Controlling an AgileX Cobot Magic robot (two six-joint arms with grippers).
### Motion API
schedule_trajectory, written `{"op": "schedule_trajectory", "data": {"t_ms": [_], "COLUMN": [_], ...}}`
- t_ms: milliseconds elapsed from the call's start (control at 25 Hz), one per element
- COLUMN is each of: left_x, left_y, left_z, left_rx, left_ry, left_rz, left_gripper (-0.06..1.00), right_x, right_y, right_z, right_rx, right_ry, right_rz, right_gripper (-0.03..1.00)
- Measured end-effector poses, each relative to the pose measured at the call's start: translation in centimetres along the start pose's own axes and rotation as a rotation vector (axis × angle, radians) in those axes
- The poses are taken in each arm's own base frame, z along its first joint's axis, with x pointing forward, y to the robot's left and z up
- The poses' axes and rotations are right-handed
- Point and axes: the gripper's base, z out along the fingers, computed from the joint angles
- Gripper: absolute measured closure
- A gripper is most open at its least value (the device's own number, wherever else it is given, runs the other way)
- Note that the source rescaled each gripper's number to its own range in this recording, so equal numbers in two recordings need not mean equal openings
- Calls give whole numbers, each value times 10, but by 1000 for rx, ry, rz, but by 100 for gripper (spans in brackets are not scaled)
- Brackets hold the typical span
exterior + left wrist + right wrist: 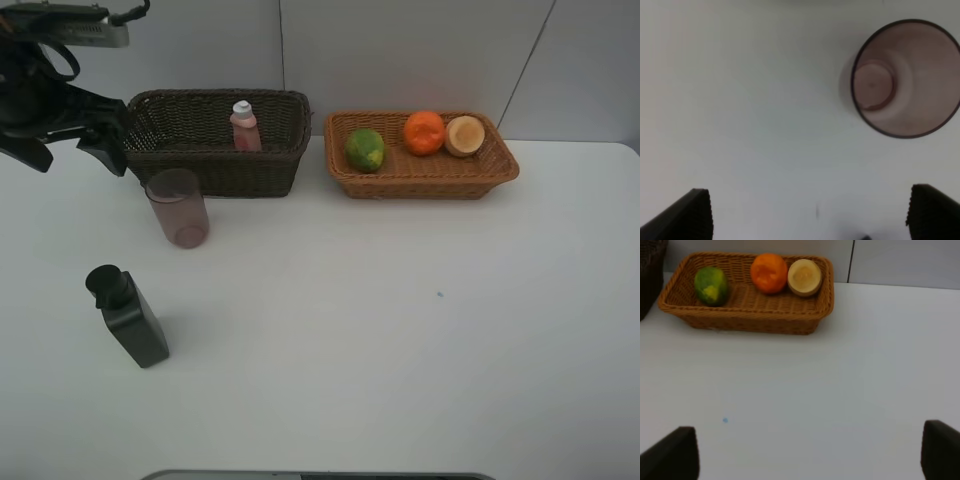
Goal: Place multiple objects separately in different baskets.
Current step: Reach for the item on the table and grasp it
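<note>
Overhead we get the pink bottle inside the dark brown basket, cup just in front of it, black pump bottle farther front. Wrist views show jaws wide and empty: left gripper by the cup, right gripper missing from overhead.

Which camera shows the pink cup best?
The exterior high view: the whole cup stands upright on the table in front of the dark basket. The left wrist view only looks down into the cup; the right wrist view misses it.
</note>
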Motion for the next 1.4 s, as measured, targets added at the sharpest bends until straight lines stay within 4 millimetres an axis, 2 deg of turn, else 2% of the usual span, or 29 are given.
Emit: {"op": "schedule_trajectory", "data": {"t_ms": [120, 240, 520, 720, 1400], "left_x": [-6, -8, -16, -18, -26], "left_y": [-13, -18, -15, -16, -21], "left_z": [16, 23, 28, 48, 92], "left_rx": [8, 13, -16, -28, 3], "left_ry": [19, 14, -49, -26, -63], "left_rz": [22, 19, -30, -36, -71], "left_gripper": [-6, -6, -6, -6, -6], "right_x": [0, 0, 0, 0, 0], "right_y": [0, 0, 0, 0, 0], "right_z": [0, 0, 0, 0, 0], "right_rx": [0, 0, 0, 0, 0], "right_ry": [0, 0, 0, 0, 0], "right_rz": [0, 0, 0, 0, 0], "right_gripper": [8, 8, 8, 8, 8]}}
